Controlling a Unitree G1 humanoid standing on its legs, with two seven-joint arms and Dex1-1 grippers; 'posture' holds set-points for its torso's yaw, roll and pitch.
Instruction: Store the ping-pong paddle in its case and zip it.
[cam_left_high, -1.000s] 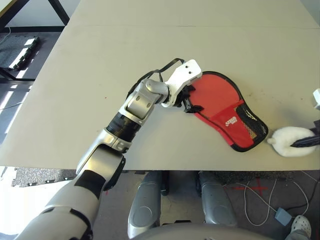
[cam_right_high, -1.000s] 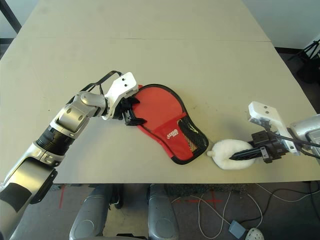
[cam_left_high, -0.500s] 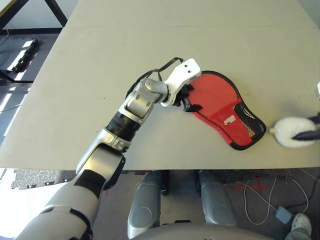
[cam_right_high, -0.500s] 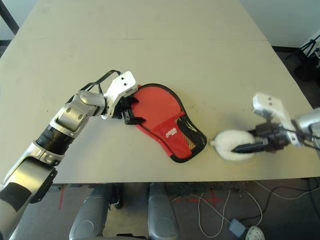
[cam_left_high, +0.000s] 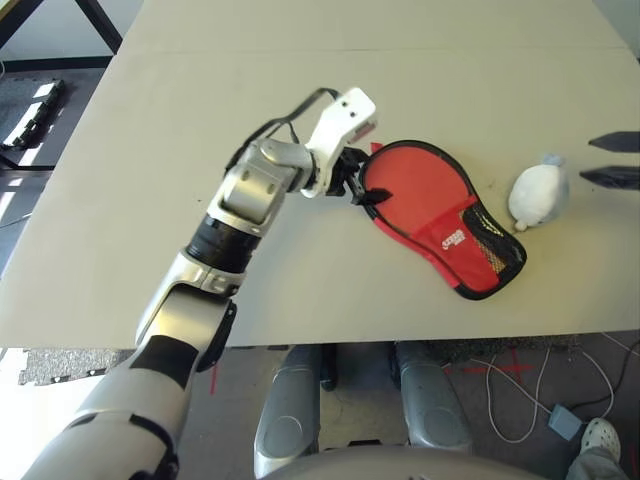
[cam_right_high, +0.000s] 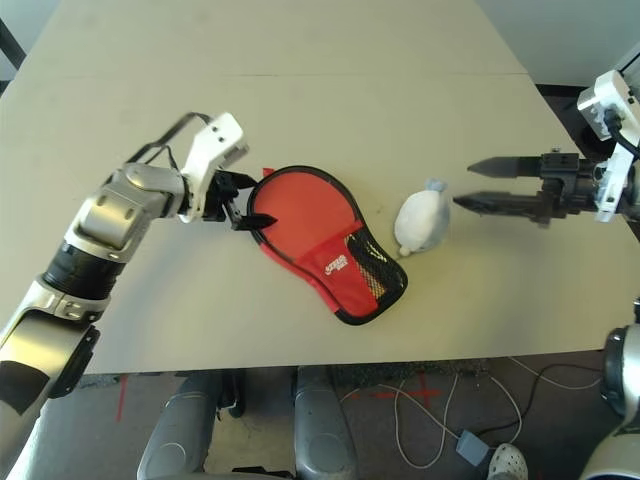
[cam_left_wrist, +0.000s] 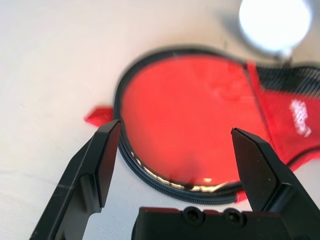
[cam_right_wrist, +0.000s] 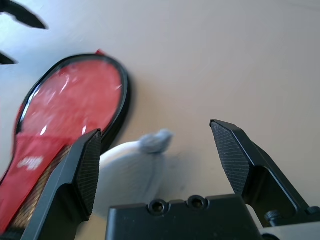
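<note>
The red case (cam_right_high: 310, 225) lies flat near the table's front, its round end to the left and its mesh pocket toward the front edge. My left gripper (cam_right_high: 240, 205) stands open above the rim of the round end. In the left wrist view its fingers (cam_left_wrist: 102, 160) straddle the black zipper edging of the case (cam_left_wrist: 190, 125) without pinching it. My right gripper (cam_right_high: 463, 187) hangs open to the right, apart from everything and pointing left. The ping-pong paddle is hidden from view.
A small grey-white soft lump (cam_right_high: 418, 220) lies just right of the case, between it and the right gripper. The table's front edge (cam_right_high: 330, 350) runs close below the case. Bare tabletop stretches behind.
The right gripper has opened and let go of the soft lump, then pulled back to the right. The lump now lies farther back, beside the case. The left gripper has risen above the case's rim.
</note>
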